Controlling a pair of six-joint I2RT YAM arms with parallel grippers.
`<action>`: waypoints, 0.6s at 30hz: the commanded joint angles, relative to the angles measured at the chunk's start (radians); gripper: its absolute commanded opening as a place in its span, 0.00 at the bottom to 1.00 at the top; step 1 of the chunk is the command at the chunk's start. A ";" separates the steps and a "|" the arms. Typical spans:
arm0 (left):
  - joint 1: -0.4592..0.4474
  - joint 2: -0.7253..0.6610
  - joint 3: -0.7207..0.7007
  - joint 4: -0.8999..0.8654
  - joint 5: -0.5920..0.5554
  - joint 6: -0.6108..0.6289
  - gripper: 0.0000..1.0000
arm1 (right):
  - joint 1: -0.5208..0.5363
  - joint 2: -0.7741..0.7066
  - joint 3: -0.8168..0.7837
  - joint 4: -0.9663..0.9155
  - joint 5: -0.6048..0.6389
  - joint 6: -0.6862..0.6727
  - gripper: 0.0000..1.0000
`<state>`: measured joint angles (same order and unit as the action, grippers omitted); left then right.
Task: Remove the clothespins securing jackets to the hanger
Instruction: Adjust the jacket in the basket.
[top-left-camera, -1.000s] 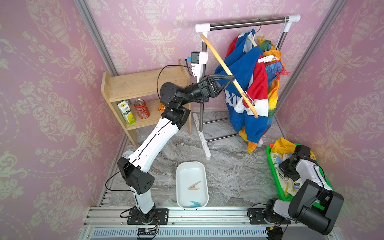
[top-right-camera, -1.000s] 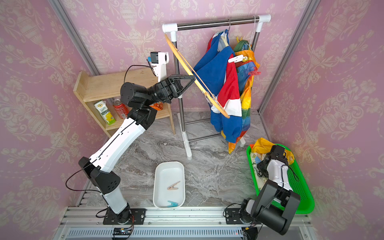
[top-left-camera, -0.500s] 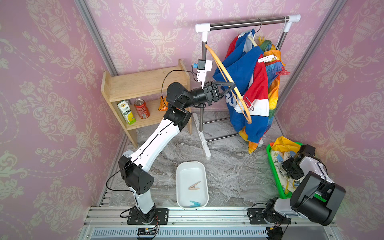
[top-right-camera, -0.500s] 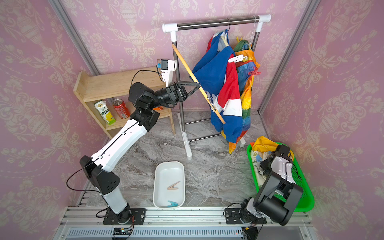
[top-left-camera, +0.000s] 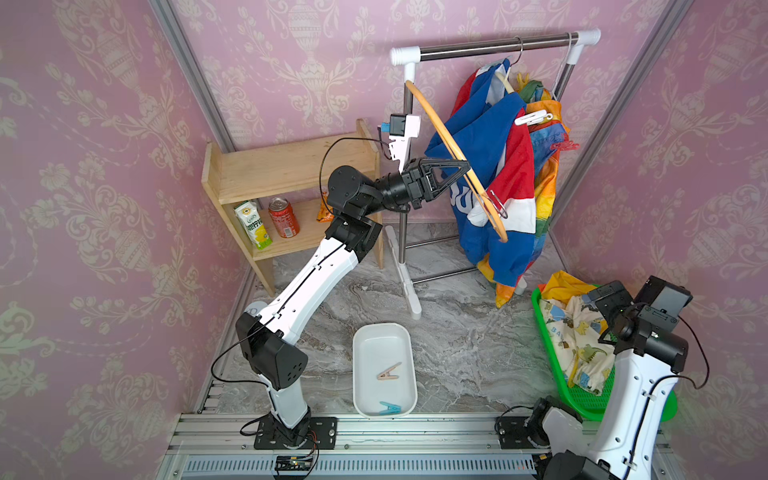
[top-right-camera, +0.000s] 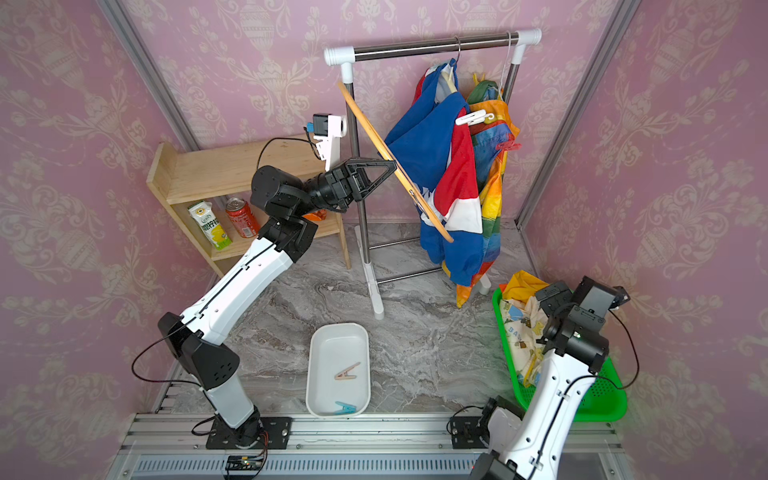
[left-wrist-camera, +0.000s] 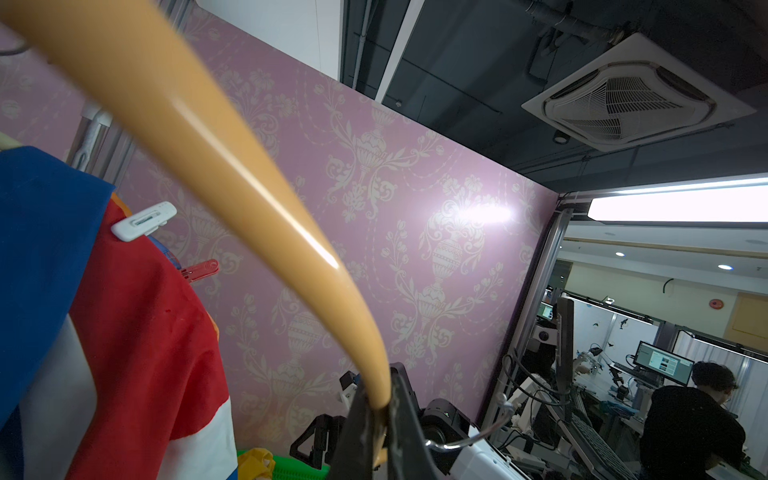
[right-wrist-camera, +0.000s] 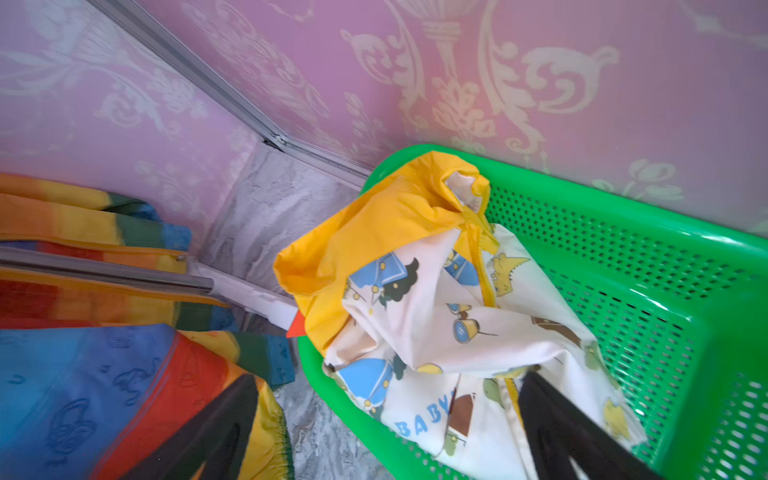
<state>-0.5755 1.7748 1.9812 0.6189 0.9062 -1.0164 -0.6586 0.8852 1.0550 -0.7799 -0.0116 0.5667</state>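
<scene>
Two plastic clothespins lie in the white oblong tray (top-left-camera: 361, 345) on the grey marble-patterned counter (top-left-camera: 457, 340). One is a beige-pink clothespin (top-left-camera: 389, 371) near the tray's middle, and the other is a teal-blue clothespin (top-left-camera: 389, 408) at the end nearest the robot's base rail.

Two more are clipped to the hanging clothes. A white clothespin (top-left-camera: 534, 118) sits on the shoulder of the blue, red and white block jacket (top-left-camera: 482, 137). A red clothespin (top-left-camera: 563, 145) sits just behind it on the rainbow patchwork jacket (top-left-camera: 548, 183). Both jackets hang from the steel rail (top-left-camera: 494, 45) of the clothes rack.

The left claw (top-left-camera: 465, 168) is clamped on a bare, curved tan wooden hanger (left-wrist-camera: 232, 174), holding it tilted in the air just beside the blue jacket.

The right claw (right-wrist-camera: 386, 432) has its jaws spread wide and holds nothing. It is poised over the green perforated plastic basket (right-wrist-camera: 665, 291), where the yellow jacket with white dinosaur print (right-wrist-camera: 374, 232) lies crumpled.
</scene>
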 joint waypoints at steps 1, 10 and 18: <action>0.013 0.014 0.047 0.089 0.025 -0.051 0.00 | 0.005 0.154 0.005 0.099 -0.131 0.024 0.94; 0.021 0.011 0.052 0.108 0.041 -0.088 0.00 | 0.040 0.386 0.038 0.192 -0.152 -0.014 0.89; 0.023 0.022 0.069 0.104 0.041 -0.091 0.00 | 0.119 0.503 0.015 0.080 -0.004 -0.113 1.00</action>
<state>-0.5594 1.7939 2.0052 0.6674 0.9199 -1.0916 -0.5419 1.3514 1.0801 -0.6449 -0.0692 0.4995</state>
